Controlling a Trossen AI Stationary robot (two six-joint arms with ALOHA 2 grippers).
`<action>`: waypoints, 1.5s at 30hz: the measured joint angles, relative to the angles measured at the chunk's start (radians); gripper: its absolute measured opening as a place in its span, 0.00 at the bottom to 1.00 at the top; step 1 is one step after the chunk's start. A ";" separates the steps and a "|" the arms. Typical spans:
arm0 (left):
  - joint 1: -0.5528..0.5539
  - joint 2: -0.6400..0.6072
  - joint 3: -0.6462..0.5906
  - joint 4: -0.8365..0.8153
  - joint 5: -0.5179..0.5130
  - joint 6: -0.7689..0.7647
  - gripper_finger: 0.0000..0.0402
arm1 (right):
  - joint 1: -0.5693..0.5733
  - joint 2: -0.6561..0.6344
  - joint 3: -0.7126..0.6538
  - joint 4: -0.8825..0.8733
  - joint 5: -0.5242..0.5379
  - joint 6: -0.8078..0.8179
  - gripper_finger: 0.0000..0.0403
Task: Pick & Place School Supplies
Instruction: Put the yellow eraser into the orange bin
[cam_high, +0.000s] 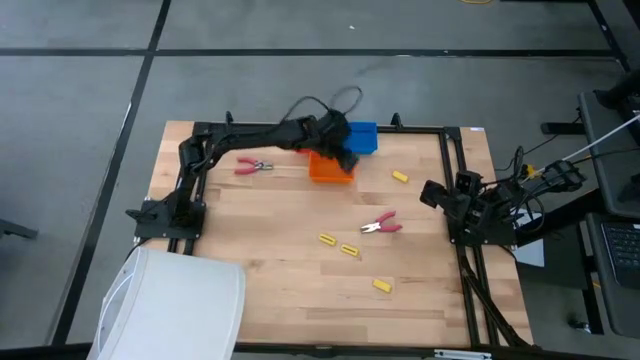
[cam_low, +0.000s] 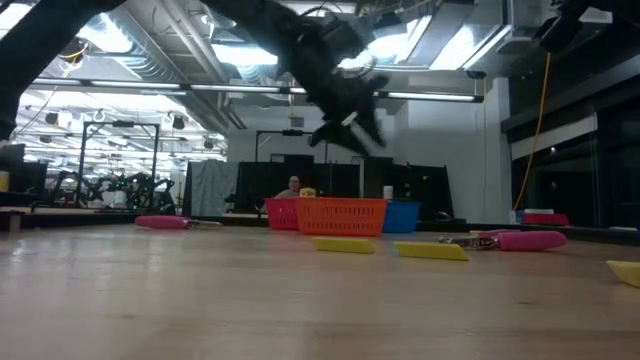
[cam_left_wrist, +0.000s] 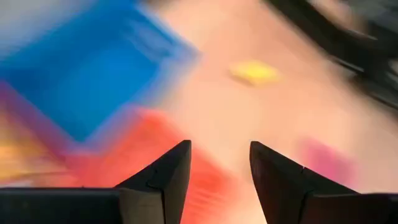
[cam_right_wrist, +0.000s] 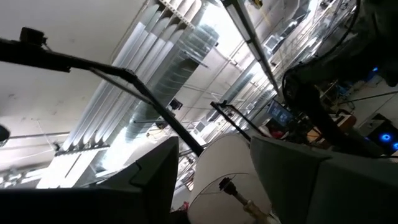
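My left gripper (cam_high: 344, 157) hangs open and empty above the orange bin (cam_high: 330, 170), just in front of the blue bin (cam_high: 362, 138); its wrist view (cam_left_wrist: 219, 146) is blurred and shows both bins, a yellow packet (cam_left_wrist: 254, 72) and a pink shape. My right gripper (cam_high: 430, 192) waits folded at the table's right edge, open, pointing up at the ceiling (cam_right_wrist: 214, 146). On the wood lie one pink-handled tool (cam_high: 253, 166), a second one (cam_high: 381, 224), and yellow packets (cam_high: 400, 177), (cam_high: 327, 239), (cam_high: 349, 250), (cam_high: 382, 286).
A red bin (cam_low: 280, 211) stands beside the orange bin (cam_low: 340, 215) and the blue bin (cam_low: 402, 214) near the far edge. A white rounded object (cam_high: 170, 305) covers the near-left corner. A black frame (cam_high: 455, 160) borders the table. A person sits beyond the far edge (cam_low: 293, 186).
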 joint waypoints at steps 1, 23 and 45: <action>-0.027 -0.002 0.000 -0.006 0.075 0.000 0.40 | 0.000 0.000 0.000 0.000 -0.015 0.000 0.51; -0.573 -0.008 0.000 -0.451 -0.327 0.472 0.36 | 0.000 0.052 0.000 0.006 -0.205 -0.051 0.51; -0.436 0.100 0.000 -0.449 -0.148 0.570 0.54 | 0.000 0.106 0.222 -0.338 -0.249 -0.125 0.51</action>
